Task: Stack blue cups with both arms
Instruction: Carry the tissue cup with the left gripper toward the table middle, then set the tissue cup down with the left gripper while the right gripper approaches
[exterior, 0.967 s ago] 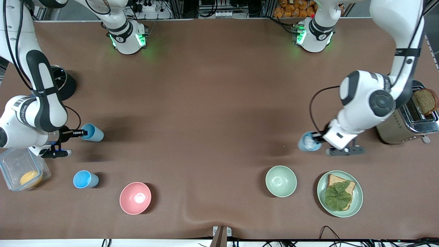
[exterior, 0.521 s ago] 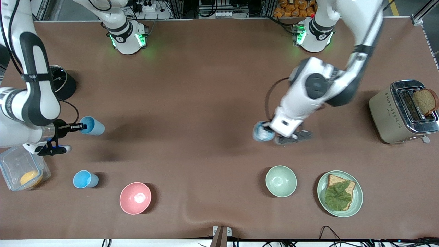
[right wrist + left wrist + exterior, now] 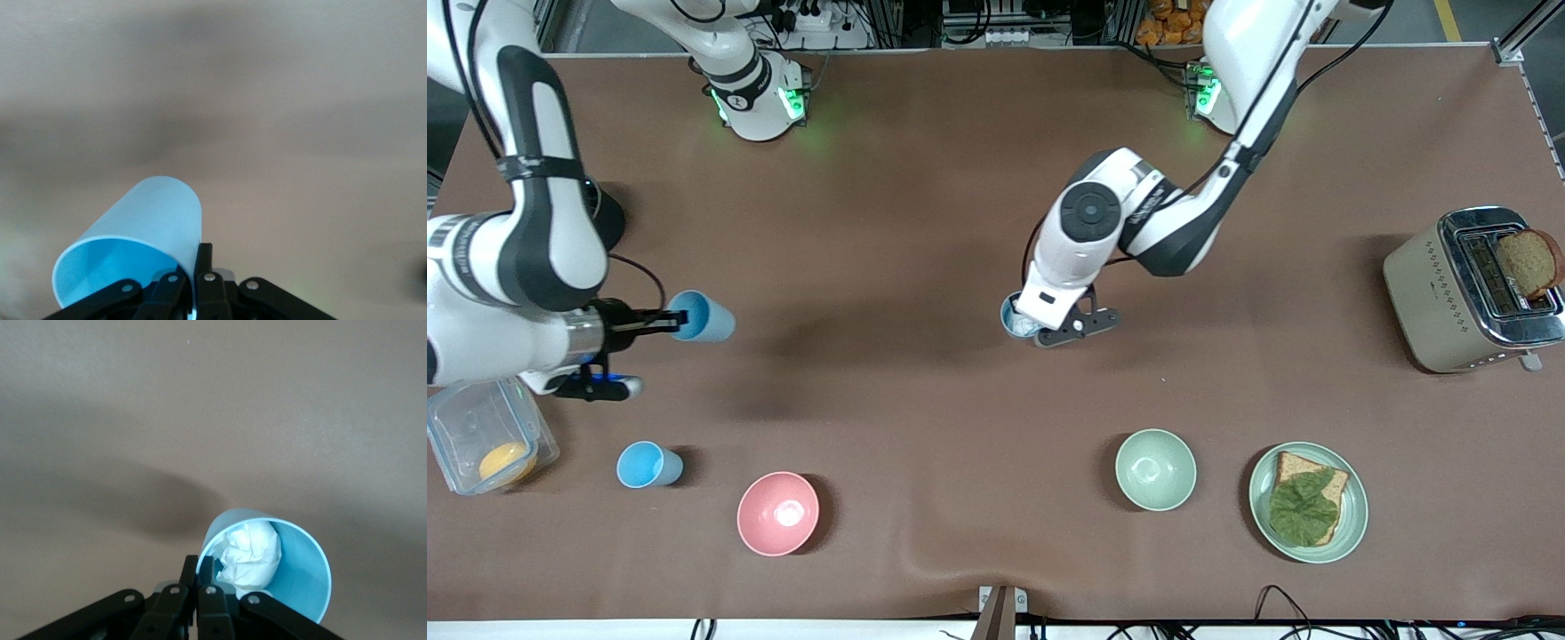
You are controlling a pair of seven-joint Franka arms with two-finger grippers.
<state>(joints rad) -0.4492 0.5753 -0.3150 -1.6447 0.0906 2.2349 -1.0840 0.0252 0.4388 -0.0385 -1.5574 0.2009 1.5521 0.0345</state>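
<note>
My right gripper point(image 3: 676, 318) is shut on the rim of a bright sky-blue cup point(image 3: 708, 317), held mouth up above the table at the right arm's end. In the right wrist view the fingers point(image 3: 203, 257) pinch that cup's wall point(image 3: 153, 213). My left gripper point(image 3: 1021, 322) is shut on the rim of a paler blue cup point(image 3: 1009, 313) over the table's middle. In the left wrist view this cup point(image 3: 303, 583) holds crumpled white paper point(image 3: 252, 552), and the gripper point(image 3: 207, 568) clamps its rim. A third blue cup point(image 3: 646, 465) stands on the table beside the pink bowl.
A pink bowl point(image 3: 777, 513) and a pale green bowl point(image 3: 1155, 468) sit near the front camera. A green plate point(image 3: 1352, 524) holds bread with lettuce. A toaster point(image 3: 1440, 302) stands at the left arm's end. A clear plastic box point(image 3: 463, 418) sits at the right arm's end.
The left arm carried its cup from beside the toaster to over the table's middle. The right arm moved its cup a little toward the middle.
</note>
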